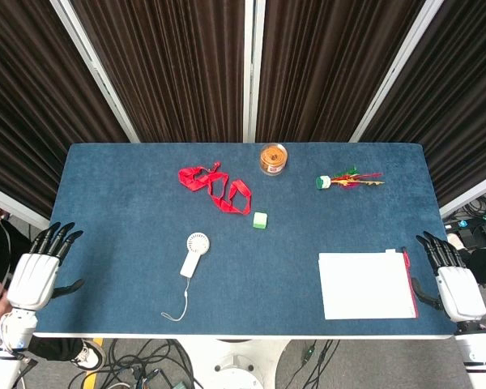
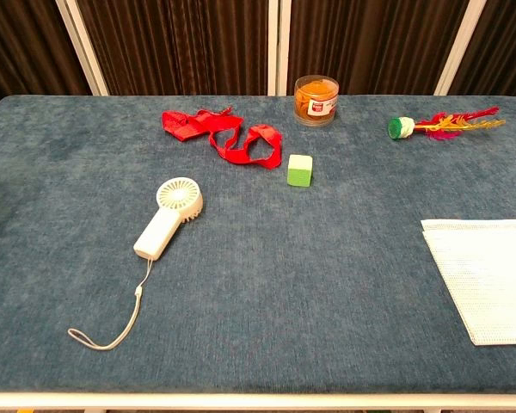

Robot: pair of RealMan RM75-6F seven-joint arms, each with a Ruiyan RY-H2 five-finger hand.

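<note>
Pouch (image 1: 366, 285): flat white mesh rectangle with a red strip along its right edge, lying at the front right of the table (image 1: 130, 243), its right side cut off in the chest view (image 2: 486, 275).

Right hand (image 1: 454, 284): off the table's right edge, just beside the pouch's red strip, not touching it. Fingers straight and apart, holding nothing.

Left hand (image 1: 39, 271): off the left edge, fingers spread and pointing forward, empty (neither hand shows in the chest view). Nearest thing is the fan (image 1: 193, 253), well apart from it.

Fan: white, handheld, round head away from the robot, wrist cord (image 2: 112, 323) trailing toward the front edge.

Farther back: red ribbon (image 1: 215, 188) in loose loops, green cube (image 1: 260, 220) just beside it, clear jar (image 1: 273, 159) with orange contents, feathered shuttlecock (image 1: 348, 180) to the right.
</note>
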